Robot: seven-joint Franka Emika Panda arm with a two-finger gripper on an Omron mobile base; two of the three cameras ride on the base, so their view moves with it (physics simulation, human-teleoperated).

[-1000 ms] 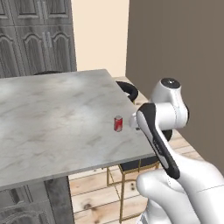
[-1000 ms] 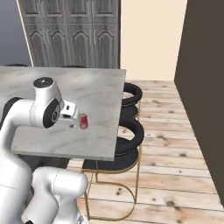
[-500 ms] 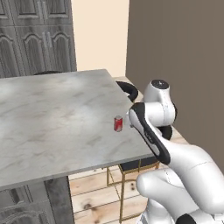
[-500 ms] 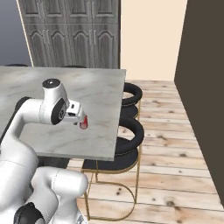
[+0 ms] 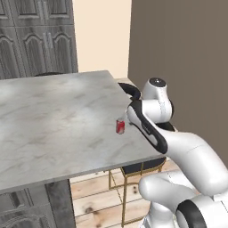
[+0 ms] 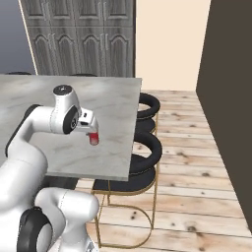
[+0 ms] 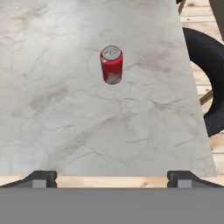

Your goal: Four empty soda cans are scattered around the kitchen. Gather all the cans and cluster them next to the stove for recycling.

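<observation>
a single red soda can [image 7: 111,64] stood upright on the grey marble counter [image 5: 53,120], its long axis vertical and its silver top facing straight up. in the left base view the can [image 5: 120,126] sat close to the counter's right edge, just beside the arm's white wrist, and in the right base view the can [image 6: 93,138] showed below the hand, partly covered by it. the can was well in from the counter's near edge, with bare marble on all sides of it and nothing touching it. the gripper [image 7: 111,177] hung above the counter's near edge with its jaws spread as wide as they go and nothing between them; its two dark fingertips [image 7: 41,178] stood far apart at the bottom of the hand view, and the can lay ahead of them, roughly on the line midway between the two, clearly apart from both. beside the counter's right edge stood black round stools [image 6: 147,147] on thin gold legs, over a light plank floor [image 6: 197,187]. dark grey cabinets [image 6: 83,37] rose behind the counter, next to a cream wall [image 6: 170,39].
</observation>
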